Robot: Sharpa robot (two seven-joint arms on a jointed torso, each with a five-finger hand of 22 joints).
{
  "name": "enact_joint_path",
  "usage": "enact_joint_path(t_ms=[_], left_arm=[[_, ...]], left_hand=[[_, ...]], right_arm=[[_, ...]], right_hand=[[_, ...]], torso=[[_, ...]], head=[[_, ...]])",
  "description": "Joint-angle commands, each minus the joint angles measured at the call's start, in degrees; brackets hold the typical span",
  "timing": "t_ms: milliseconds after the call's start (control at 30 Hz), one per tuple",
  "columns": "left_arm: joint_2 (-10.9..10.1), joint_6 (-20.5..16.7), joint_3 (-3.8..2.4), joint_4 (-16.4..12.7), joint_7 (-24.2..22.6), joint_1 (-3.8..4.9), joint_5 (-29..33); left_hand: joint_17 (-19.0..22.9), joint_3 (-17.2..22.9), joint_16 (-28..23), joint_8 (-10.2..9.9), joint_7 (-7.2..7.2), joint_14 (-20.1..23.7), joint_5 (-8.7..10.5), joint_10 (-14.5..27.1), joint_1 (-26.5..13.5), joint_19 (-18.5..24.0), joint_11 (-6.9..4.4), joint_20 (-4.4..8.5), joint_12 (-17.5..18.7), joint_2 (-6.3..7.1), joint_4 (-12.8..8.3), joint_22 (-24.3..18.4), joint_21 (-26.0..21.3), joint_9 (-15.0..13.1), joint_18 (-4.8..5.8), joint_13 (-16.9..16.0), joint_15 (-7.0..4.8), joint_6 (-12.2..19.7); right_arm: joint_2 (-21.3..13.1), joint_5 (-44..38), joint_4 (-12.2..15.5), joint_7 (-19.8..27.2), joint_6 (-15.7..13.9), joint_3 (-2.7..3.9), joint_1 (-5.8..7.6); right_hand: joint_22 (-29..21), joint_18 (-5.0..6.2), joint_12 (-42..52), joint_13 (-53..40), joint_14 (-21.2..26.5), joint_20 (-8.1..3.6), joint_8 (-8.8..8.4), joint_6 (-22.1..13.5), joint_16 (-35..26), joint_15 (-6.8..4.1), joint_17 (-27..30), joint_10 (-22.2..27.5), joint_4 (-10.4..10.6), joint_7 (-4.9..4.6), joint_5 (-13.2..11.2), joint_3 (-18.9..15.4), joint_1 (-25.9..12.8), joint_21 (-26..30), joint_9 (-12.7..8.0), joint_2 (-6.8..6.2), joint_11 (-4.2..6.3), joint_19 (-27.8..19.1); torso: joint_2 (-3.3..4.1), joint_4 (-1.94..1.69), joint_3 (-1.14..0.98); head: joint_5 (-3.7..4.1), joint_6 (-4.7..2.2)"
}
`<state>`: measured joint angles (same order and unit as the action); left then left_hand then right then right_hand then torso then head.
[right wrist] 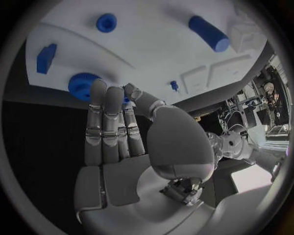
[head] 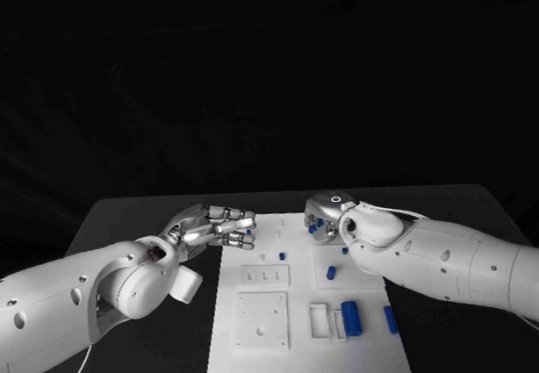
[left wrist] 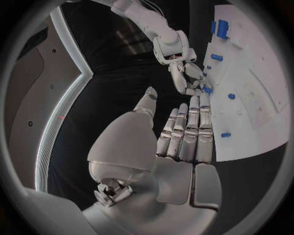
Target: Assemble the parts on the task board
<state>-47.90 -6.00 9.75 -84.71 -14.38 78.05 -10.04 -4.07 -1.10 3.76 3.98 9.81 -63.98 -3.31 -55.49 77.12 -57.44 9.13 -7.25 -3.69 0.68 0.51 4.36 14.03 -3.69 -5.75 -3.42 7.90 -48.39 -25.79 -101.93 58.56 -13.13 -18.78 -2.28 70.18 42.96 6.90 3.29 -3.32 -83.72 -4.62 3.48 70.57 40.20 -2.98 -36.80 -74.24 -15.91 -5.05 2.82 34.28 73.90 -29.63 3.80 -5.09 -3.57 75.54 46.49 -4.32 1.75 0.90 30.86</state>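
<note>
**Both hands at the far end of the task board**

The left hand (head: 210, 229) hovers by the board's far left corner, fingers straight and side by side, thumb apart, holding nothing. The right hand (head: 327, 218) reaches over the far right part of the task board (head: 304, 360), its fingertips (right wrist: 98, 90) at a round blue part (right wrist: 81, 84); whether they grip it cannot be told. On the white board lie more blue parts: a large cylinder (head: 351, 312), a slimmer peg (head: 390, 319), and a small piece (head: 331, 274).
</note>
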Motion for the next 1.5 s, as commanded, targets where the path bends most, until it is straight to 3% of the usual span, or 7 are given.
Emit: enact_joint_path(t_ms=[33,400,667,833,1133,1333,1500], left_arm=[[0.2,0.7,-0.05,-0.1,-0.2,0.17,0.0],[0.7,0.5,-0.05,-0.3,0.0,0.17,0.0],[1.6,0.5,-0.06,-0.4,0.1,0.20,-0.2],[2.0,0.3,-0.07,-0.6,0.2,0.51,-0.2],[2.3,0.1,-0.07,-1.2,0.2,0.93,-0.3],[2.4,0.1,-0.07,-1.4,0.2,1.08,-0.3],[2.4,0.1,-0.07,-1.4,0.2,1.20,-0.3]], left_hand=[[0.0,0.0,0.0,0.1,-0.06,0.3,0.36,0.3,0.2,0.2,0.06,-0.04,0.2,0.48,0.4,-0.1,-0.2,0.0,0.00,-0.1,0.16,0.1],[0.0,0.0,0.0,0.1,-0.06,0.3,0.36,0.3,0.2,0.2,0.06,-0.04,0.2,0.48,0.4,-0.1,-0.2,0.0,0.00,-0.1,0.16,0.1],[0.0,-0.2,0.0,0.2,0.08,0.3,0.33,-0.5,0.2,0.3,0.13,-0.05,0.2,0.20,0.1,0.0,-0.1,0.0,0.00,-0.1,0.18,-0.7],[0.0,-0.3,0.0,0.2,0.26,0.5,0.33,-1.2,0.2,0.4,0.23,-0.08,0.2,0.16,0.0,-0.1,-0.2,0.0,0.01,-0.1,0.23,-1.0],[0.0,-0.5,0.0,0.3,0.33,0.5,0.33,-1.9,0.2,0.4,0.18,-0.10,0.2,-0.03,-0.2,-0.1,-0.2,0.0,-0.03,-0.1,0.23,-1.8],[0.0,-0.5,0.0,0.3,0.33,0.5,0.33,-1.9,0.2,0.4,0.18,-0.10,0.2,-0.03,-0.2,-0.1,-0.2,0.0,-0.03,-0.1,0.23,-1.8],[0.0,-0.6,0.0,0.2,0.32,0.5,0.33,-1.9,0.2,0.4,0.18,-0.10,0.2,-0.04,-0.3,-0.1,-0.2,0.0,-0.03,-0.1,0.23,-1.9]], right_arm=[[0.6,-1.2,0.3,-1.5,-2.4,0.02,0.42],[4.1,-1.0,-1.9,-1.9,-3.1,0.03,0.95],[7.3,-0.7,-5.5,-2.3,-4.3,0.03,0.68],[8.6,-0.5,-7.2,-2.2,-5.0,0.03,0.55],[9.6,-0.5,-9.1,-2.6,-6.2,0.03,0.43],[9.7,-1.2,-9.6,-4.0,-7.5,0.04,0.41],[9.7,-1.5,-9.9,-4.7,-8.3,0.04,0.40]], right_hand=[[0.4,-0.10,0.1,-0.2,0.0,-0.30,0.14,0.4,-0.3,-0.53,-0.1,-1.7,0.1,-0.08,0.0,-0.4,-0.1,0.5,0.0,0.49,1.50,0.3],[1.3,-0.18,0.0,-0.2,-0.1,-0.21,0.12,0.1,-0.5,-0.47,-0.3,-1.3,0.4,-0.16,0.0,-0.7,-0.7,1.7,0.0,0.36,1.43,1.0],[1.9,-0.21,0.1,-0.2,-0.1,-0.04,0.13,-0.5,-0.4,-0.34,-0.3,-0.6,0.6,-0.30,0.1,-0.4,-1.2,2.7,0.0,0.13,1.25,1.6],[2.4,-0.24,0.0,-0.2,-0.1,-0.04,0.15,-0.5,-0.2,-0.33,-0.4,-0.6,0.7,-0.28,0.1,-0.4,-1.2,3.3,0.0,0.12,1.25,1.9],[3.1,-0.34,0.1,-0.2,-0.1,-0.06,0.13,-0.5,-0.1,-0.35,-0.3,-0.6,0.8,-0.27,0.1,-0.4,-1.3,4.0,0.0,0.06,1.26,2.2],[4.3,-0.31,0.0,-0.2,-0.1,-0.09,0.14,-0.4,0.0,-0.36,-0.3,-0.6,0.8,-0.28,0.1,0.0,-1.2,4.9,0.0,-0.16,1.25,2.6],[5.1,-0.31,0.0,-0.2,0.0,-0.08,0.14,-0.4,0.1,-0.37,-0.3,-0.7,0.8,-0.24,0.1,0.1,-1.2,5.3,0.0,-0.35,1.27,2.7]], torso=[[0.04,-0.01,0.09],[0.17,-0.27,0.16],[0.45,-1.02,0.60],[0.76,-1.36,0.94],[1.10,-1.80,1.33],[1.24,-1.94,1.38],[1.24,-1.83,1.40]], head=[[-0.12,-0.28],[-0.13,-0.97],[0.38,-1.13],[0.56,-1.27],[0.59,-1.52],[0.59,-1.64],[0.43,-1.60]])
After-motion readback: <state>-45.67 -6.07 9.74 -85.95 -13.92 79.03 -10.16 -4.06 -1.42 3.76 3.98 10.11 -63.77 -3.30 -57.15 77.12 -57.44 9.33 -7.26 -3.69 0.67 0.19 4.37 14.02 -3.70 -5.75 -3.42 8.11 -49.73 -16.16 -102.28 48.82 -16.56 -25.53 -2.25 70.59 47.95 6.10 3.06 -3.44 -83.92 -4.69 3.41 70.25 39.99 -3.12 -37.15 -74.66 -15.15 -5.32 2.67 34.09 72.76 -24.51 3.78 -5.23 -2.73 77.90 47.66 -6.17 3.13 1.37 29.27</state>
